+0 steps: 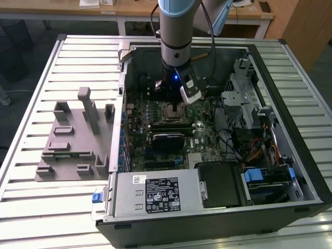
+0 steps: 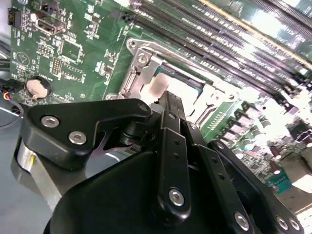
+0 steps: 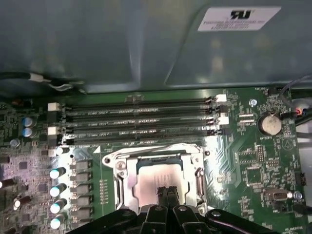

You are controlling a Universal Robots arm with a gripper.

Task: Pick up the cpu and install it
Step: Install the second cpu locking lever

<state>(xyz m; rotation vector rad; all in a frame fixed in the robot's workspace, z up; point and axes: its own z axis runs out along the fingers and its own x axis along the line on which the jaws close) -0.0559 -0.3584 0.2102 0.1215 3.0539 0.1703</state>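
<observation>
Here: one cpu (image 3: 158, 183) in socket frame (image 3: 122, 168); jaws pressed together, touching cpu.

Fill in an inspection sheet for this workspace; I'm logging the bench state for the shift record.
Surface: slatted metal table.
Job's things: cpu lies flat inside the metal socket frame on the motherboard of the open computer case.
Clutter: grey fixture block on the table, at the exterior view's left of the case.
Grippers: gripper directly over the cpu; fingers together at the tip.
Cables: bundle of wires inside the case.
Surroundings: wooden desks behind the table.
</observation>
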